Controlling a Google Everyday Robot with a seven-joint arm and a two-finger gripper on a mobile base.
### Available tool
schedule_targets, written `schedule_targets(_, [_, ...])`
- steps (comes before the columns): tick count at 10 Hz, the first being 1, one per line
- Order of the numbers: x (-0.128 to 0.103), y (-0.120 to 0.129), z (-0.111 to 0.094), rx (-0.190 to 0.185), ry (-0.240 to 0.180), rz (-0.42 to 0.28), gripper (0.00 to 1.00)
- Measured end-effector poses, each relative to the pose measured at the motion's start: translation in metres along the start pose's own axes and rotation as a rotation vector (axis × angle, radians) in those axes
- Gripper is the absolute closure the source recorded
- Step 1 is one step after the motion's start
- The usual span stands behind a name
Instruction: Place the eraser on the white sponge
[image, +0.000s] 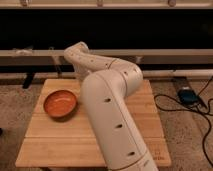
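The biggest thing you see is the white arm (112, 120). Its thick link rises from the bottom edge, a little right of the middle, and covers much of the counter behind it. At the top it bends at a round elbow, and a thinner link runs from there up and to the left, ending in a second bend above the far edge of the counter.

The wooden counter (55, 140) is next. It is made of pale planks and stands on a speckled floor (190, 140), in front of a dark wall with a long pale rail (165, 53) across it.

On the left part of the counter sits an orange bowl (60, 103). It is upright and stands apart from the arm.

On the floor to the right lies a small blue device (186, 95), with a black cable (172, 105) curling beside it.

The end effector (79, 73) hangs down from the upper left bend, at the far edge of the counter, just beyond and to the right of the bowl. It is mostly hidden behind the thick link, so you cannot tell whether it is released, clenched or grasping something.

The eraser and the white sponge do not show from this camera, so you cannot tell where they lie.
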Motion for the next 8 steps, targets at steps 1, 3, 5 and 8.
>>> schedule_targets(1, [-0.0011,0.0005,0.0012,0.004,-0.001,-0.001,0.4])
schedule_targets(3, [-0.0021,-0.0023,0.0034,0.01,0.0,0.001,0.23])
schedule_targets(5, [-0.0014,-0.0034,0.0053,0.014,0.003,-0.001,0.2])
schedule_targets(8, [-0.0004,-0.0013,0.0053,0.017,-0.003,-0.011,0.2])
